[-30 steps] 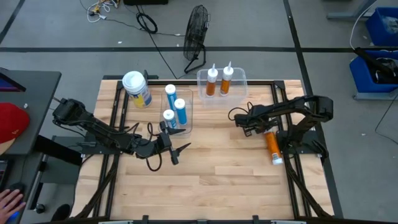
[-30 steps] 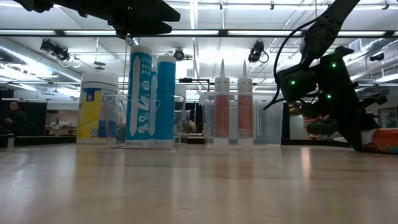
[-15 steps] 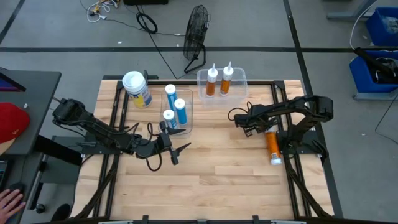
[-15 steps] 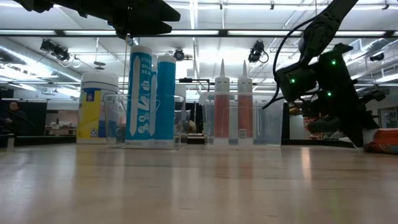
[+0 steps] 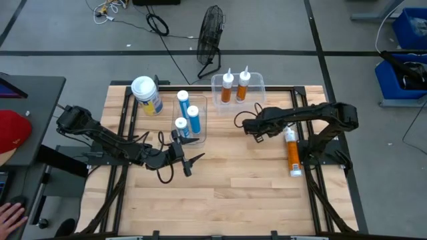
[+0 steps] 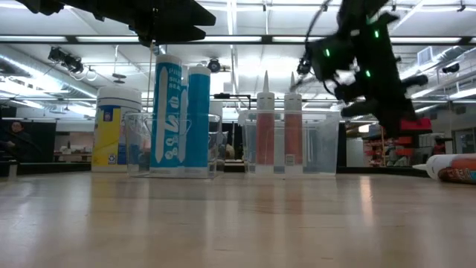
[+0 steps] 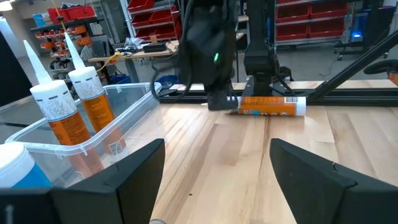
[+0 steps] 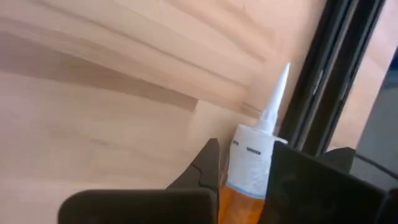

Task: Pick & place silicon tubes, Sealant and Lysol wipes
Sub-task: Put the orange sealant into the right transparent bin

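High view. Your tabletop (image 5: 220, 193) is pale butcher-block wood on a grey floor. Taking the Lysol wipes (image 5: 146, 95) as landmark: the canister stands upright near the far left corner of the tabletop. Just right of it a clear bin (image 5: 200, 127) holds three blue tubes (image 5: 193, 119). Farther right a second clear bin (image 5: 257, 83) holds two orange sealant tubes (image 5: 227, 87). A third orange tube (image 5: 291, 152) lies flat well right of the wipes, by the right edge rail. The left gripper (image 5: 190, 163) sits toward you from the blue-tube bin, jaws spread wide and empty. The right gripper (image 5: 250, 125) is over bare wood beside the lying tube's nozzle end, jaws closed on nothing. A black floor fan (image 5: 211, 33) stands beyond the far edge of the tabletop.

Low view. The wipes (image 6: 117, 128) stand at the far left; both bins are to their right. The lying tube (image 6: 454, 167) is at the extreme right. The right arm hangs raised above it, clear of the wood. Behind: ceiling light strips and red shelving.

Left wrist view. Its wide-apart fingers (image 7: 115, 180) frame bare wood; the lying tube (image 7: 271, 105) rests beyond, by the black rail.

Right wrist view. You see the tube's white nozzle (image 8: 273, 99) between wood and rail, lying loose on the tabletop.
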Tool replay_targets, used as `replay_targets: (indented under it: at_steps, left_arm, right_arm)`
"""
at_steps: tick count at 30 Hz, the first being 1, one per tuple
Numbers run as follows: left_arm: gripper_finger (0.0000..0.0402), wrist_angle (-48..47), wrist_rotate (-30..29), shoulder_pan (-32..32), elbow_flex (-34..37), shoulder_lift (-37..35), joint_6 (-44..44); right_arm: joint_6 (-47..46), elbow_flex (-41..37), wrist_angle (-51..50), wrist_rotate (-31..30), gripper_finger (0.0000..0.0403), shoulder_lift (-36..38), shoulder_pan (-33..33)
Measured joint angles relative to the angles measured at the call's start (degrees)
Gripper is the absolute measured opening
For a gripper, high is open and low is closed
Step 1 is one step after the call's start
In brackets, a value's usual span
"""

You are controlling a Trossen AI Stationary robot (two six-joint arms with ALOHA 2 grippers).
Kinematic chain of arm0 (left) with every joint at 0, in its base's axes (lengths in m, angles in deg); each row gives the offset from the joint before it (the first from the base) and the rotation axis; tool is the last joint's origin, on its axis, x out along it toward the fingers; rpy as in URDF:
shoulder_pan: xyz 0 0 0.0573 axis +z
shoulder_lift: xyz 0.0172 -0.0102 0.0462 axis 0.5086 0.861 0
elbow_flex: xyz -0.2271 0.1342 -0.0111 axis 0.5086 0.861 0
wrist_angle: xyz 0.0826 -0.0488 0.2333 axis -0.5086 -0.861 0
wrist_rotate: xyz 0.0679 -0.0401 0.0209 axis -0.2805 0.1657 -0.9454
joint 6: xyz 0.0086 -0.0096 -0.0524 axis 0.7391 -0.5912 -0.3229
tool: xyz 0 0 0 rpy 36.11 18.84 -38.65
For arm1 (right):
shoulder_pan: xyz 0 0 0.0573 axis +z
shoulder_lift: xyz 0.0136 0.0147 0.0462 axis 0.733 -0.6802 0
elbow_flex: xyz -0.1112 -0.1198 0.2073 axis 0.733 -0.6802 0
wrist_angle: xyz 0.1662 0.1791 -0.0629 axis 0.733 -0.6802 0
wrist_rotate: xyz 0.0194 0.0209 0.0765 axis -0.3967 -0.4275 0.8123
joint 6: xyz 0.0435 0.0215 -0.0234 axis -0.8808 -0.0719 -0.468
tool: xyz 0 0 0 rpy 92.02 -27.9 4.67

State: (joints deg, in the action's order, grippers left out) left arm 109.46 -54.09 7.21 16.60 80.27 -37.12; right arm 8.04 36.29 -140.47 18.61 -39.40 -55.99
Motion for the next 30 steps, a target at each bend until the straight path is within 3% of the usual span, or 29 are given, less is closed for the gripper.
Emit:
replay_targets:
  at_steps: [7, 14, 24, 30]
  left_arm:
    - [0.0293, -0.03, -0.01, 0.01, 0.0, 0.0, 0.0]
    - [0.0293, -0.45, 0.01, 0.01, 0.0, 0.0, 0.0]
    - [0.0293, -0.45, 0.01, 0.01, 0.0, 0.0, 0.0]
    - [0.0293, -0.45, 0.01, 0.01, 0.0, 0.0, 0.0]
  right_arm:
    - [1.68, 15.11, -1.21, -2.16, 0.0, 0.42, 8.66]
    - [16.15, 27.82, 7.14, -0.26, 0.0, 4.86, 16.56]
    - [36.79, 30.43, 30.05, 20.49, 0.0, 14.44, 23.73]
    - [43.47, 30.43, 35.94, 38.26, 0.0, 16.0, 24.81]
